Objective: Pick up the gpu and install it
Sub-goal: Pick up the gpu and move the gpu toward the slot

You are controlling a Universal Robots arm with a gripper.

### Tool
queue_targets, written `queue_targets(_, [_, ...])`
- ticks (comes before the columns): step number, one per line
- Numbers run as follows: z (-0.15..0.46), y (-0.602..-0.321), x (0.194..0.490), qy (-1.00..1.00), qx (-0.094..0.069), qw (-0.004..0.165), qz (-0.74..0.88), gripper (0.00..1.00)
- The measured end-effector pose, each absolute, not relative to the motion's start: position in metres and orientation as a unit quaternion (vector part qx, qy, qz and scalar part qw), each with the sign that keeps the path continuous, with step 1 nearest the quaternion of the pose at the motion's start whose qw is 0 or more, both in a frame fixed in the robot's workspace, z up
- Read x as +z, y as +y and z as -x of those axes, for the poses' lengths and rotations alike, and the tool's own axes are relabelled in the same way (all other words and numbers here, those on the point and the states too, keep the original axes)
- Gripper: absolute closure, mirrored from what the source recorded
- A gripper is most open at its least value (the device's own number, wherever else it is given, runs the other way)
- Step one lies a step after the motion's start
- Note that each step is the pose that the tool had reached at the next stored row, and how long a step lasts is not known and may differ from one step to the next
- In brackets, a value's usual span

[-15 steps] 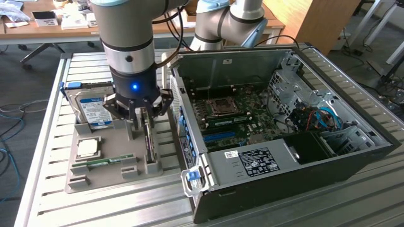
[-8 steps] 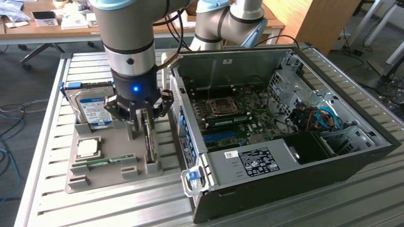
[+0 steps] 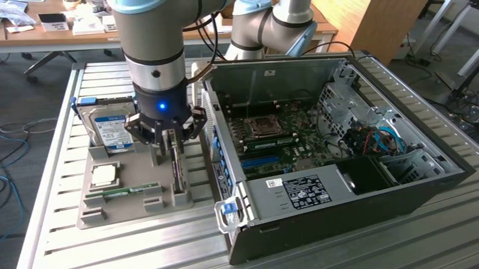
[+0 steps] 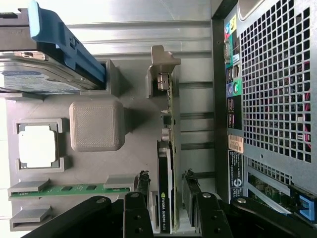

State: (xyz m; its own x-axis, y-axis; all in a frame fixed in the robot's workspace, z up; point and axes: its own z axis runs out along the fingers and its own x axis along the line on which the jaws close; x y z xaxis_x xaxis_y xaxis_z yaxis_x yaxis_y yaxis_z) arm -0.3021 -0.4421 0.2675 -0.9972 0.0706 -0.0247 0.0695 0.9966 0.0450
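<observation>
the hand [image 4: 166, 182], released, straddles the gpu [image 4: 164, 210] standing on edge in the gray holder [image 4: 130, 99]; the card seems light, stiff, fragile, best pinched near its top edge

Background: workbench area, indoor room.
Ribbed metal table [image 3: 419, 241] stands on grey floor [image 3: 30, 89]; wooden desk [image 3: 45, 38] behind it; light wooden panel [image 3: 367, 22], possibly a cabinet side, at rear; loose cables [image 3: 13, 133] on floor.

gpu [image 4: 165, 203] between jaws (seemingly not touching)
</observation>
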Motion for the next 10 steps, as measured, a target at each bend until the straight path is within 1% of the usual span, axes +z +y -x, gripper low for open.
queue_targets(10, [0.3019,-0.442,0.2618,0.999,0.022,0.013,-0.035,0.58])
